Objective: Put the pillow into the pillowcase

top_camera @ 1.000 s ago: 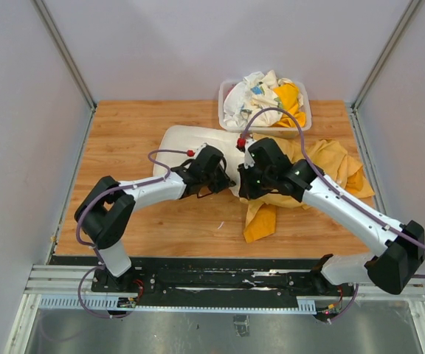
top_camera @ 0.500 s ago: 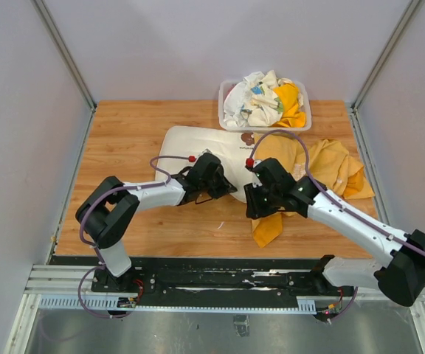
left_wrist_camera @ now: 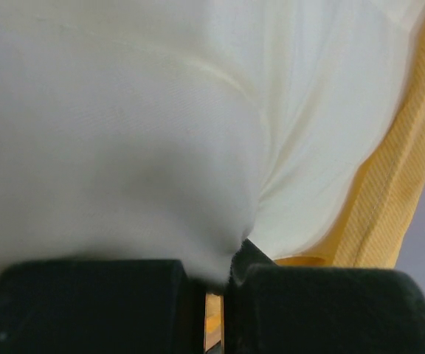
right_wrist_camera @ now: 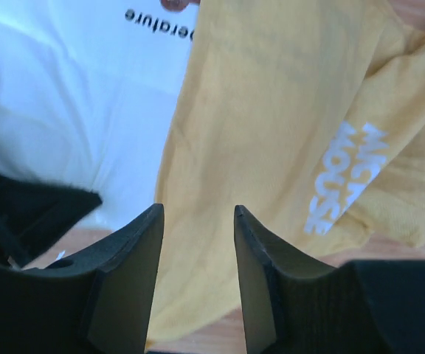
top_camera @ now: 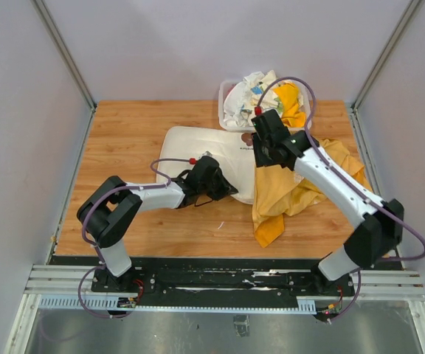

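Pinching the pillow [left_wrist_camera: 124, 133], the left gripper [left_wrist_camera: 216, 287] is clamping its cream fabric; the right gripper [right_wrist_camera: 198, 228] is hovering, jaws apart, over the pillowcase [right_wrist_camera: 271, 133].

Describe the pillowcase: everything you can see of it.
The pillowcase is thin orange-yellow cloth with white lettering, "MOUSE" readable in the right wrist view. It lies crumpled and folded on the wooden table, right of the pillow, its left edge lapping over the pillow's right end, one tail trailing toward the arm bases. The right gripper hangs open just over it; contact cannot be told.
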### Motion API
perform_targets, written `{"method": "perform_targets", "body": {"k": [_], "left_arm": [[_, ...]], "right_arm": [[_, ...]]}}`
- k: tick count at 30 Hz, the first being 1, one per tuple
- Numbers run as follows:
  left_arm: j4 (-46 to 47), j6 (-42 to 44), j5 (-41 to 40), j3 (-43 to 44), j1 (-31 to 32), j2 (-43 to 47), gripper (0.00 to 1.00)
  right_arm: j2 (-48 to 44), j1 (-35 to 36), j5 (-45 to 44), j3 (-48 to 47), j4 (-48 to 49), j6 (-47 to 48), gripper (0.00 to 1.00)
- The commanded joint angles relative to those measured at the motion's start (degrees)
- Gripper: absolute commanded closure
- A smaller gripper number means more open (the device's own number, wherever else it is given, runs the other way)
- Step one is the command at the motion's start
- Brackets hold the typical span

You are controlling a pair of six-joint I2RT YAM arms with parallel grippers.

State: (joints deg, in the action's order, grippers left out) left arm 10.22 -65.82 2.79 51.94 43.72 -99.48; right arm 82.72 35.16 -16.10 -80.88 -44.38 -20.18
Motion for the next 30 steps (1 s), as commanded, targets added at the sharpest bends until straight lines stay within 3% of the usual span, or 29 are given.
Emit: {"method": "perform_targets", "body": {"k": [1, 8, 14, 16, 21, 26, 30], "left_arm": [[3.77, 0.89, 1.92, -0.73, 0.7, 0.08, 1.0], [2.71, 1.42, 2.63, -1.43, 1.55, 1.23, 0.99], [-6.08, 5.0, 1.84, 1.07, 1.89, 4.98, 0.6], [-12.1, 7.94, 0.37, 3.82, 1.89, 7.22, 0.52], [-25.37, 14.69, -6.39, 11.26, 1.81, 12.54, 0.45], [-31.01, 21.07, -14.56, 19.39, 0.73, 14.17, 0.38], [-29.02, 22.6, -10.19, 21.93, -6.39, 10.55, 0.37]], "right_arm": [[9.93, -3.43, -4.96, -7.18, 0.5, 5.03, 0.57], [23.51, -7.04, -2.02, -15.62, 2.37, 6.68, 0.58], [28.1, -7.91, -0.9, -19.16, 3.47, 5.06, 0.55], [27.94, -7.99, 0.2, -18.74, 4.93, 4.86, 0.53], [29.5, -8.09, 0.93, -20.18, 5.72, 4.68, 0.52], [31.88, -8.47, 1.38, -22.38, 6.48, 4.47, 0.51], [36.03, -9.47, 1.2, -25.56, 6.1, 4.63, 0.53]]}}
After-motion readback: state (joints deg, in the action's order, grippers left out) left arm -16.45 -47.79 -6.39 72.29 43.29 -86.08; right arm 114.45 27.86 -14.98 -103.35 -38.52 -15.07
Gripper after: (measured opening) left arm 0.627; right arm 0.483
